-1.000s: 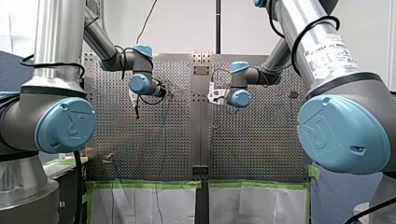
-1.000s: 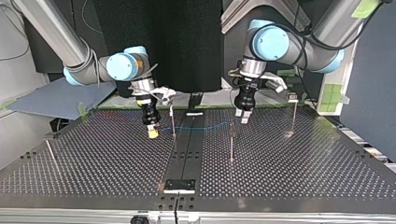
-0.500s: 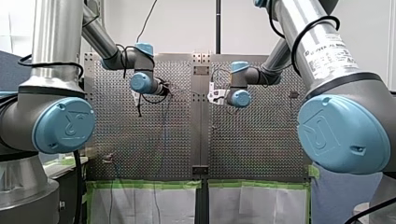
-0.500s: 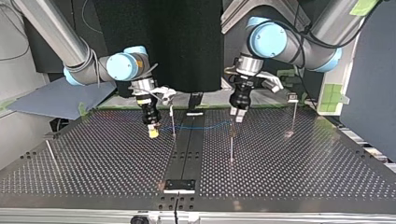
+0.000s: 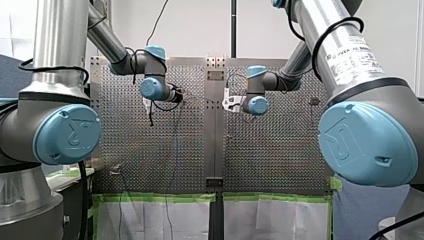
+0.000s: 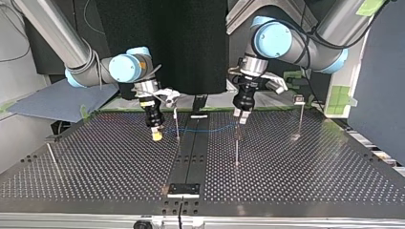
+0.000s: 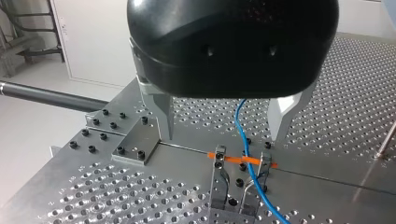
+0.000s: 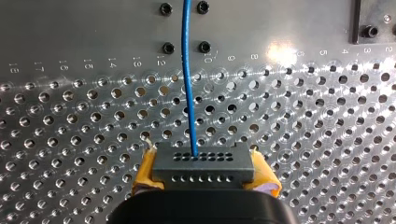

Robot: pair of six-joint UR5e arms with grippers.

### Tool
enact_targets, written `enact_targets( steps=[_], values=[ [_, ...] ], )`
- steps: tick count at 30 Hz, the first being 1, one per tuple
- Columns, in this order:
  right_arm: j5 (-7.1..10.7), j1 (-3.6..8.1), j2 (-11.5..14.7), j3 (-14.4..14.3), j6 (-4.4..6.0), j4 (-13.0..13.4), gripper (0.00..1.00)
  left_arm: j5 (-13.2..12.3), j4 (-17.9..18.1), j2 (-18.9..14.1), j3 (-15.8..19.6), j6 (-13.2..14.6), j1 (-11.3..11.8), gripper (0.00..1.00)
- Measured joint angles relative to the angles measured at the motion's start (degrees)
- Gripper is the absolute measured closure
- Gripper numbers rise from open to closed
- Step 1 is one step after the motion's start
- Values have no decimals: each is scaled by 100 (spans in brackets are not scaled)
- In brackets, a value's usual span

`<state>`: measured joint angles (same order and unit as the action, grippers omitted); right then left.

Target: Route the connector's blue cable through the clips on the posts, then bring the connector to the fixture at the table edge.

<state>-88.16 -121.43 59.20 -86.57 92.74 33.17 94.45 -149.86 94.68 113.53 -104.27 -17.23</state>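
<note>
Since the earlier frame, my left gripper [image 6: 240, 119] shifts left in the top view, over the clip [image 7: 219, 172]. Its fingers [image 7: 164, 112] stand apart, straddling the blue cable [image 7: 243, 135]. My right gripper [image 6: 155, 135], further left, clamps the connector [image 8: 203, 163].

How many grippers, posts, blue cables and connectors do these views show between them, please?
Grippers: 2, my left gripper and my right gripper
Posts: 4
Blue cable: 1
Connector: 1
Total: 8
</note>
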Motion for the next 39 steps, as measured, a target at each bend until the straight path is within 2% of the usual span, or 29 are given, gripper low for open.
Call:
enact_targets(
  steps=[26, 32, 39],
  values=[
    [0, 0, 0, -2, 9, -9, 100, 70, 13, 9, 0, -49, 0, 0],
    [0, 0, 0, -2, 9, -12, 100, 227, 55, 10, 24, 25, -1, 0],
    [7, 0, 0, 0, 9, -19, 100, 559, 124, 9, 33, 379, -21, 0]
  ],
)
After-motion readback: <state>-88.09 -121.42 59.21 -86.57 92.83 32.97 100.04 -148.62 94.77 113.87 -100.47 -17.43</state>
